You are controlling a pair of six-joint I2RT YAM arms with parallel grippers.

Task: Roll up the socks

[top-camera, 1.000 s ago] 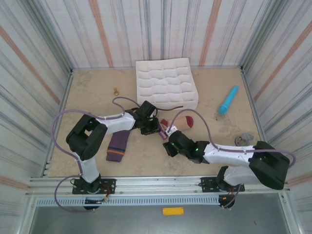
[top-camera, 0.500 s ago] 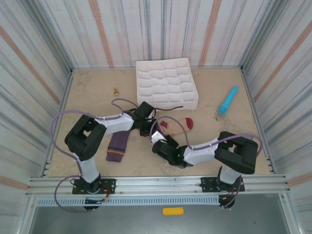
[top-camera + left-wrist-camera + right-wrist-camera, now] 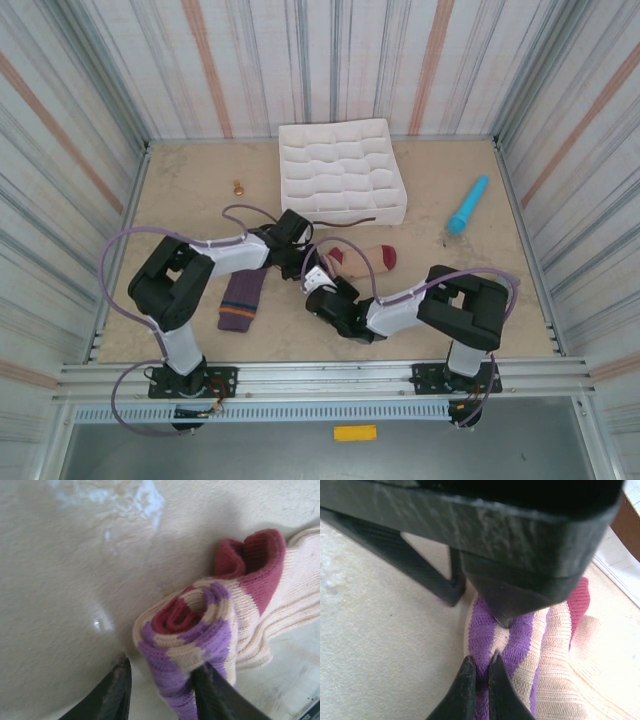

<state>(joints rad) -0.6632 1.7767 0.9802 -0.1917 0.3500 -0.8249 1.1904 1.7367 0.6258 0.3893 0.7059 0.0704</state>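
Beige sock [image 3: 555, 675], rolled end pinched in right end effector [image 3: 481, 664]

I read the beige sock [image 3: 300, 590] as soft ribbed knit cloth, fuzzy and matt; the purple sock [image 3: 241, 298] looks the same kind of knit; the table [image 3: 60, 580] is matt, faintly grainy, stone-like; the left gripper [image 3: 161, 682] has dull dark plastic-looking fingers [image 3: 114, 695]; the turquoise stick [image 3: 467, 205] looks like smooth plastic.

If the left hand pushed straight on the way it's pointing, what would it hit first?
Most likely the rolled sock end, the purple-and-beige striped roll sitting just ahead of the left hand, partly between its fingers. Depth is hard to judge, but nothing else lies nearer.
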